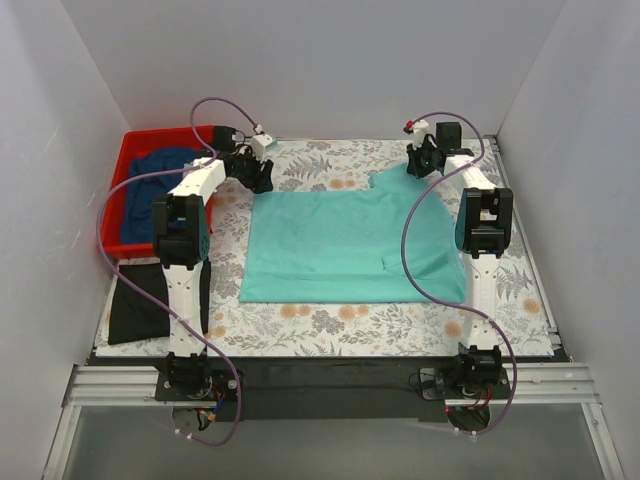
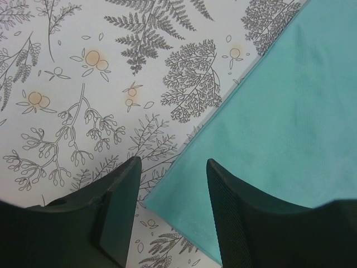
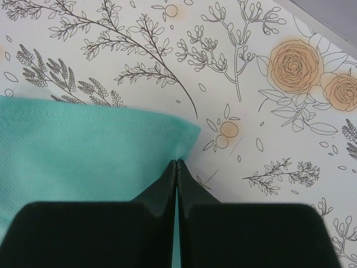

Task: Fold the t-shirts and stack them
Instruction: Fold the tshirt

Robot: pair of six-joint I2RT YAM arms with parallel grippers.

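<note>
The teal t-shirt (image 1: 340, 250) lies spread flat in the middle of the floral table cover. My left gripper (image 1: 262, 180) is open, low over the shirt's far left corner (image 2: 279, 111); the cloth's corner lies between its two fingers (image 2: 173, 164). My right gripper (image 1: 420, 165) is at the shirt's far right corner, and its fingers (image 3: 177, 163) are shut on the hemmed edge of the teal cloth (image 3: 83, 145). The navy blue t-shirt (image 1: 150, 190) lies crumpled in the red bin. The black t-shirt (image 1: 135, 305) lies folded at the table's near left edge.
The red plastic bin (image 1: 140, 140) stands at the far left, beside my left arm. White walls close in the table on the left, back and right. The floral table cover (image 1: 340, 322) shows bare along the near edge and right side.
</note>
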